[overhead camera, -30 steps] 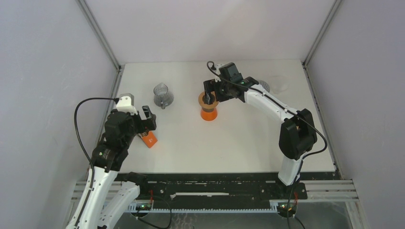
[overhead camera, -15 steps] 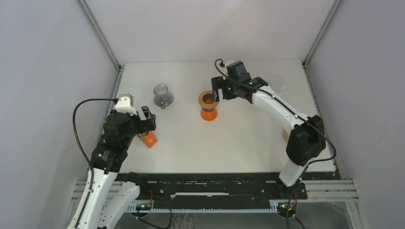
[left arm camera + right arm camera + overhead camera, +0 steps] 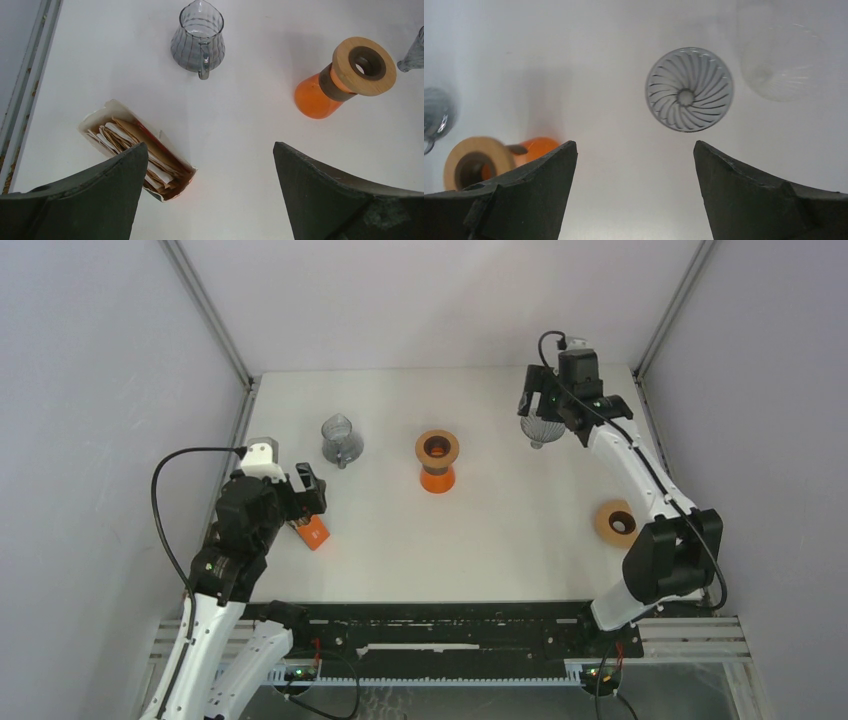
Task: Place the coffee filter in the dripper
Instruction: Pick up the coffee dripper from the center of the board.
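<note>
The coffee filters (image 3: 131,145) are brown and white papers stacked in an open orange-and-white box (image 3: 314,531) at the left. My left gripper (image 3: 210,150) is open and empty above the table, its left finger just over the box; it also shows in the top view (image 3: 306,498). The dripper (image 3: 689,90) is a grey ribbed glass cone with its mouth up at the back right, partly hidden under my right gripper (image 3: 536,408) in the top view. My right gripper (image 3: 634,145) is open and empty, hovering above and just short of the dripper.
An orange carafe with a wooden collar (image 3: 437,461) stands mid-table. A grey glass pitcher (image 3: 341,440) is left of it. A wooden ring (image 3: 615,522) lies at the right by the right arm. A clear glass dripper (image 3: 774,70) sits right of the grey one.
My right arm has swung from over the orange carafe to the back right, above the grey dripper, uncovering the wooden ring. The left arm has not moved.
</note>
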`<state>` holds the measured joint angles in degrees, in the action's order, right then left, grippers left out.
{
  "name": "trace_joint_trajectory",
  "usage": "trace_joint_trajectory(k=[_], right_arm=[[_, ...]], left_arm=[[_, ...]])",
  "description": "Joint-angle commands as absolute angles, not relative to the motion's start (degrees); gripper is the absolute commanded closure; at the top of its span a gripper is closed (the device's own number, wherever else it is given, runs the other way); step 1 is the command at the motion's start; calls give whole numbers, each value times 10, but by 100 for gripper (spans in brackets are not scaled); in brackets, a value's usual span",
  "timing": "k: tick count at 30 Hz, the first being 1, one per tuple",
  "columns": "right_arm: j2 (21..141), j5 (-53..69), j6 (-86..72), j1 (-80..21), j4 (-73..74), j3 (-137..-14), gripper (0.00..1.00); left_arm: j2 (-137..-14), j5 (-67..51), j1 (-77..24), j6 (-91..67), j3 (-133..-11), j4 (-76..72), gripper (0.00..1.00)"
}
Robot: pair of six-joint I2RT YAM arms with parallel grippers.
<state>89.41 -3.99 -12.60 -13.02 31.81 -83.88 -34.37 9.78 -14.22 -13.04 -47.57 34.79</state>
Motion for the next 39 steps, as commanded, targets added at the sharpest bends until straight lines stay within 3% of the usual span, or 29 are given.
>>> trace_joint_trajectory(k=[1,22,39], right_arm=[[862,-65,-159,-87,259,-809,6],[1011,-67,-233,101,184,-806,12],[1138,7,-252,138,169,-878,38]], left_arm=[[-338,90,-139,-128,-460,327,0],[-362,93,-139,-126,-461,330,0],[-395,90,-133,-124,-467,333,0]])
